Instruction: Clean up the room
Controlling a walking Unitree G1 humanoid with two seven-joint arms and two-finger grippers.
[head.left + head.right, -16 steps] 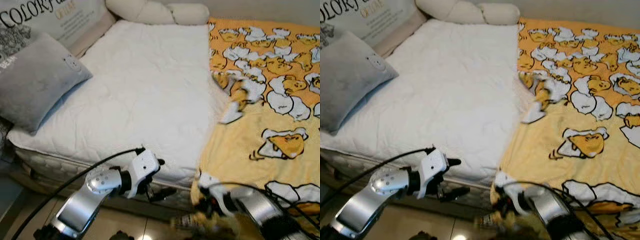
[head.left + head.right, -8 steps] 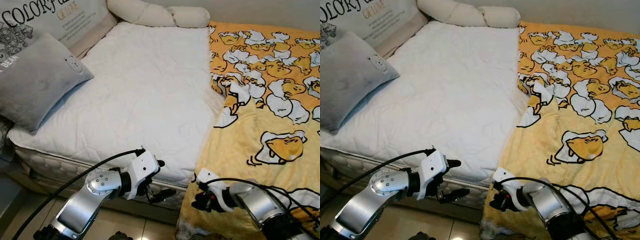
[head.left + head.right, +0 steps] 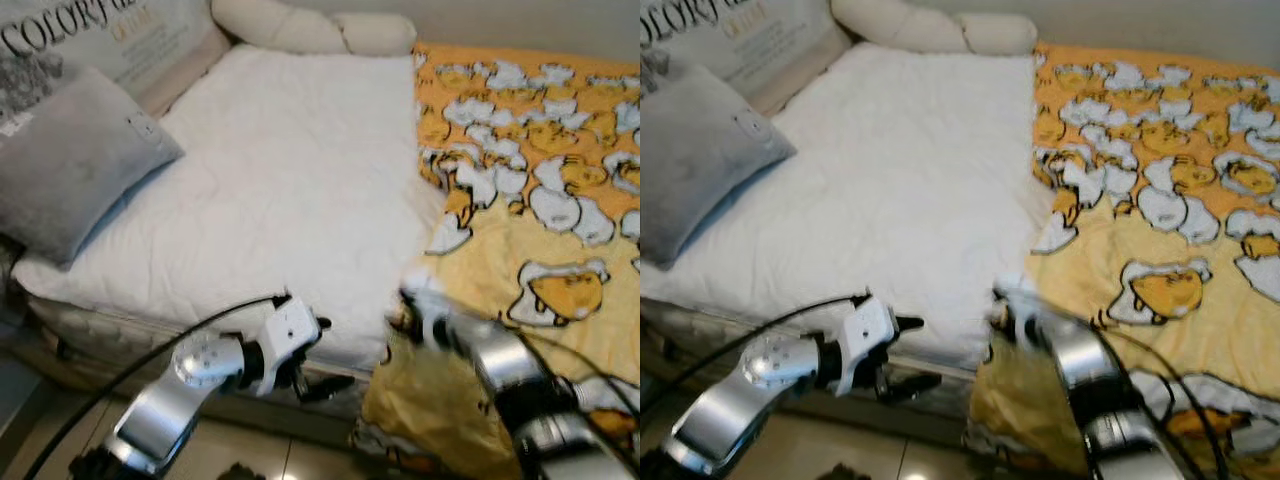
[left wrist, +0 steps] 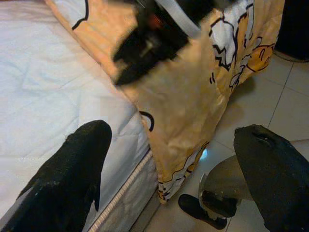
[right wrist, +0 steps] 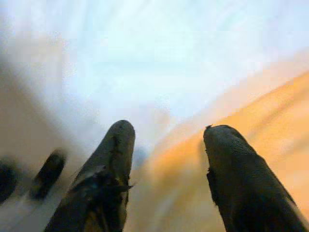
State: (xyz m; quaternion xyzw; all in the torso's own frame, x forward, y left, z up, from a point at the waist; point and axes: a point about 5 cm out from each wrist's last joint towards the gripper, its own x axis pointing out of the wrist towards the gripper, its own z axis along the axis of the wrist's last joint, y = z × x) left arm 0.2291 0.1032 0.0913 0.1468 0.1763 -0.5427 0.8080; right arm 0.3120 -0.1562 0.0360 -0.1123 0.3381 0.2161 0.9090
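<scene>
Right gripper point(image 5: 166, 159) fingers apart over soft yellow blanket point(image 3: 520, 250) edge; left gripper point(image 4: 178, 164) wide, beside quilted mattress point(image 3: 290, 190).

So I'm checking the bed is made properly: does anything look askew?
Yes. The yellow blanket covers only the bed's right side, its edge rumpled and its corner drooping over the foot, leaving the white mattress bare. The right gripper is at that edge.
</scene>
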